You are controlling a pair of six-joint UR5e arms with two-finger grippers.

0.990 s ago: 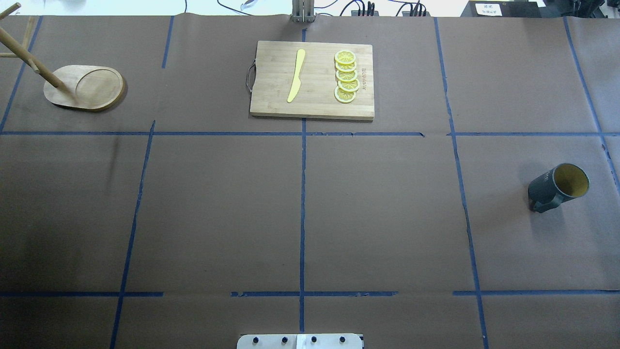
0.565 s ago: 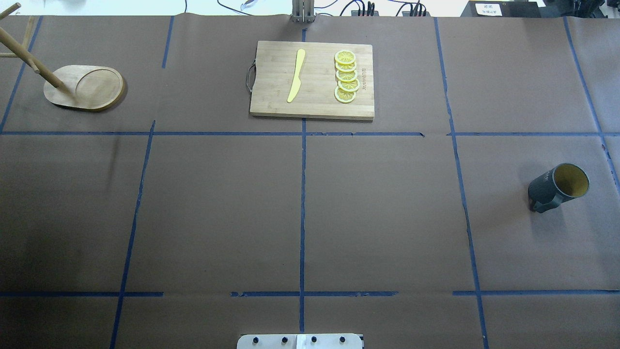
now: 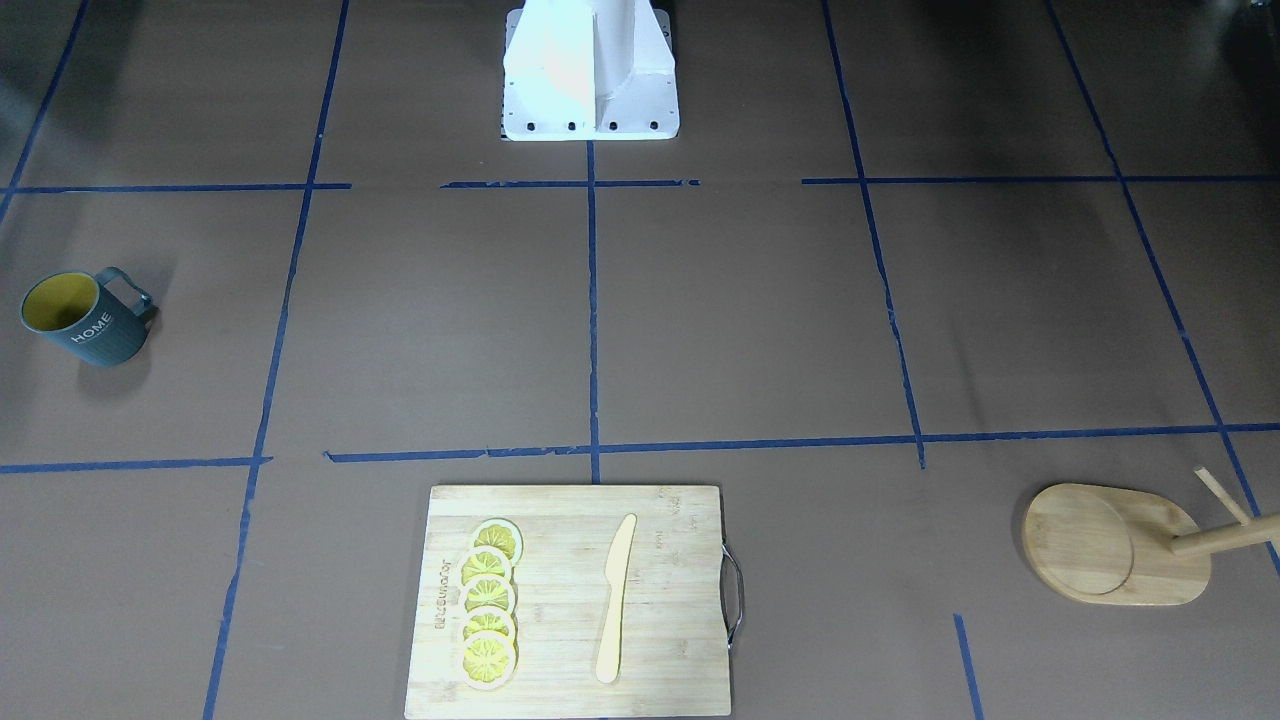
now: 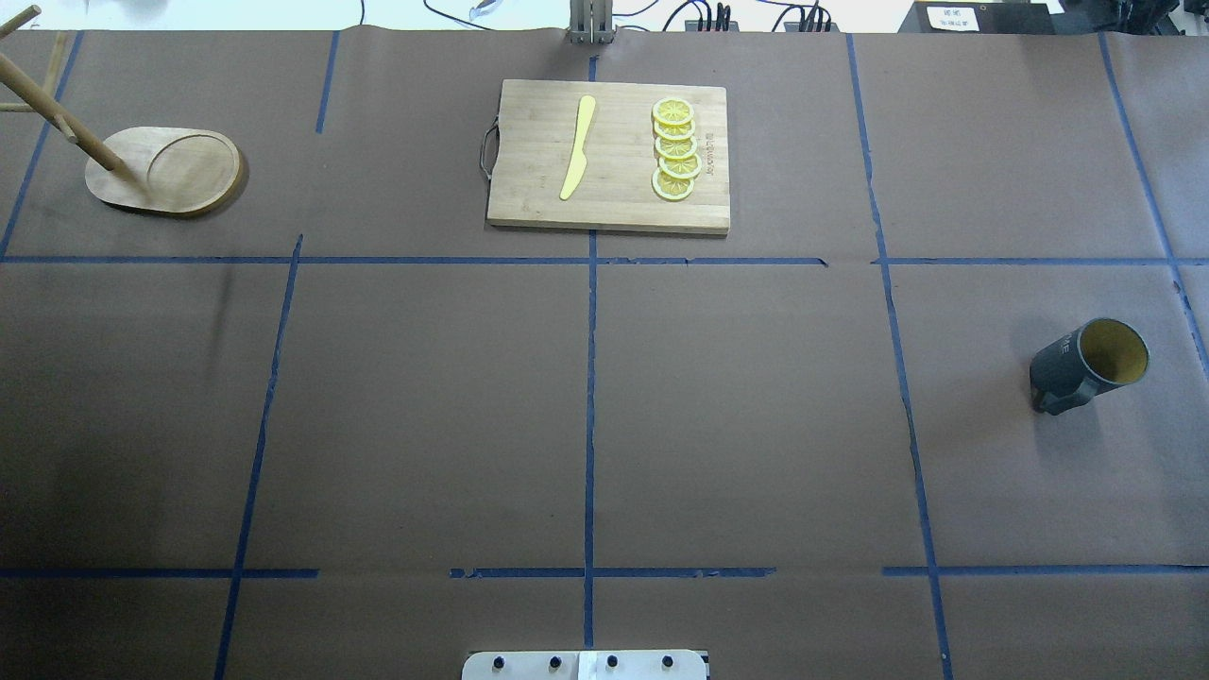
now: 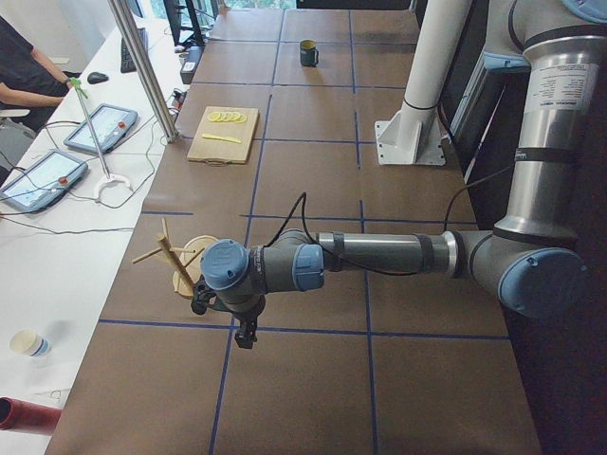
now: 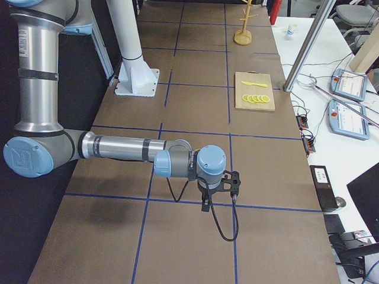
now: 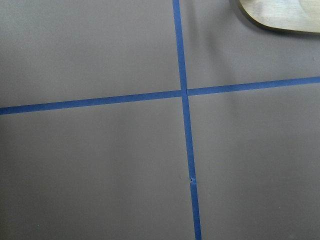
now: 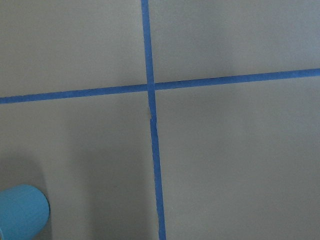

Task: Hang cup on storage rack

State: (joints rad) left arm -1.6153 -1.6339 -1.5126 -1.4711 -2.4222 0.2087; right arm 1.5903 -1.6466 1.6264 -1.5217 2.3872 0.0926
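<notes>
Standing upright at the right end of the table [image 4: 756,425], the cup [image 4: 1086,364] is untouched, handle toward the robot; the rack [image 4: 165,170] sits well apart at the left end. Right gripper [image 6: 219,201] and left gripper [image 5: 245,336] hover over bare cover, both open. Advise gripping the rim, keeping the handle clear. Brown cover, blue tape [image 4: 590,378] grid; cutting board [image 4: 609,156] between

white "HOME" on cup [image 3: 88,325] side

The storage rack [image 4: 189,172] lost its top past the overhead view's left edge; the cup [image 4: 1072,364] hid part of its lettering.
</notes>
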